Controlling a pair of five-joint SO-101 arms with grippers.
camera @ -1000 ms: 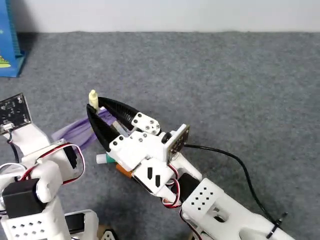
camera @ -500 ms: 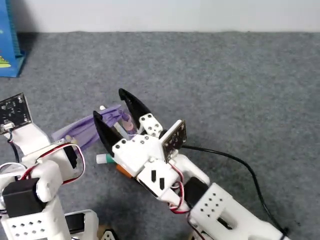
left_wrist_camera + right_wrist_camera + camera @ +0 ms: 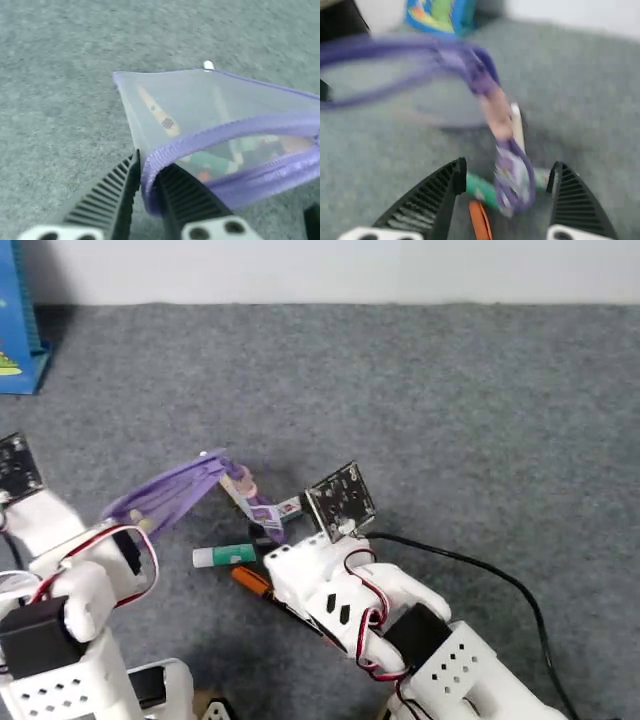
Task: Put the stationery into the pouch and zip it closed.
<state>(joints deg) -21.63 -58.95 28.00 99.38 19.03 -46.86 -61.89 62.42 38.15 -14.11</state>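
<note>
Grey carpet (image 3: 480, 390), white wall (image 3: 300, 270); left tool (image 3: 149, 169) pinching pouch (image 3: 200, 105), right tool (image 3: 509, 169) agape

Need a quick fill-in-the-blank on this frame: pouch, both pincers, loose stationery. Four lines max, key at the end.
1. The left pincer is shut on the edge of the ___ pouch.
2. The right pincer is ___, with its jaws set wide apart.
3. The green tube lies ___ the pouch, on the grey surface.
4. The pen next to the tube is ___ in colour.

Missing words: purple; open; outside; orange
</note>
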